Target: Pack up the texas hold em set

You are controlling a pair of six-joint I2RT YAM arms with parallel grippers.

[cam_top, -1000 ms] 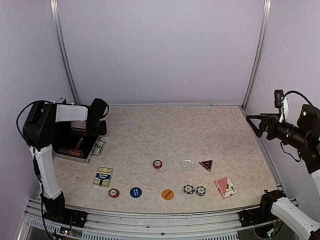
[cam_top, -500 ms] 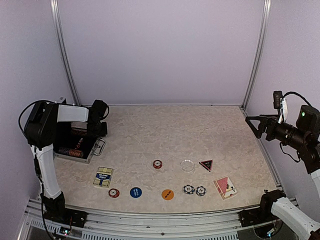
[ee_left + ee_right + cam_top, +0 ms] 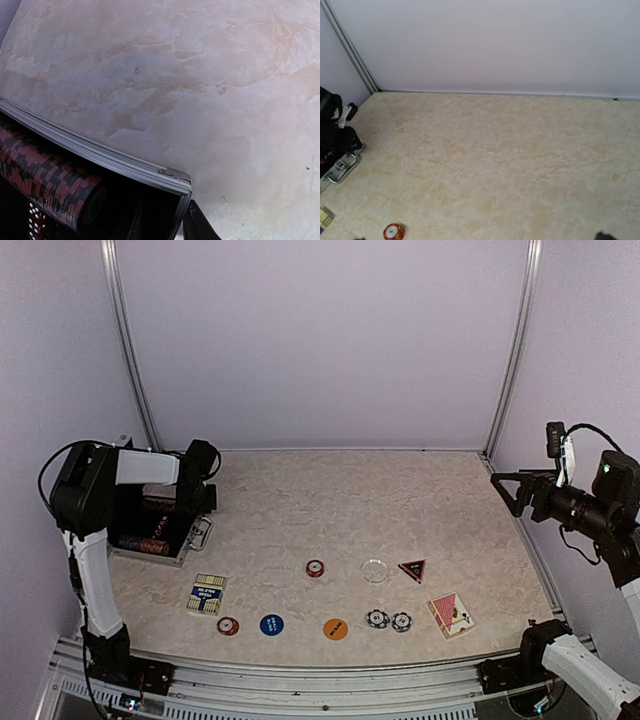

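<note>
Your left gripper point(image 3: 198, 502) sits at the right-hand corner of the open silver briefcase point(image 3: 115, 161), with one dark finger point(image 3: 199, 226) outside the wall. It is clamped on that wall. The case lies far left on the tabletop point(image 3: 330, 500), its rim slanting across the wrist view, with a roll of red-and-black striped chips point(image 3: 45, 170) inside. Your right gripper point(image 3: 503, 492) hangs spread wide and empty, high at the right. The loose pieces lie toward you: the blue-and-yellow deck point(image 3: 207, 593) near the case suits the left arm, the red deck point(image 3: 451, 613) the right.
</note>
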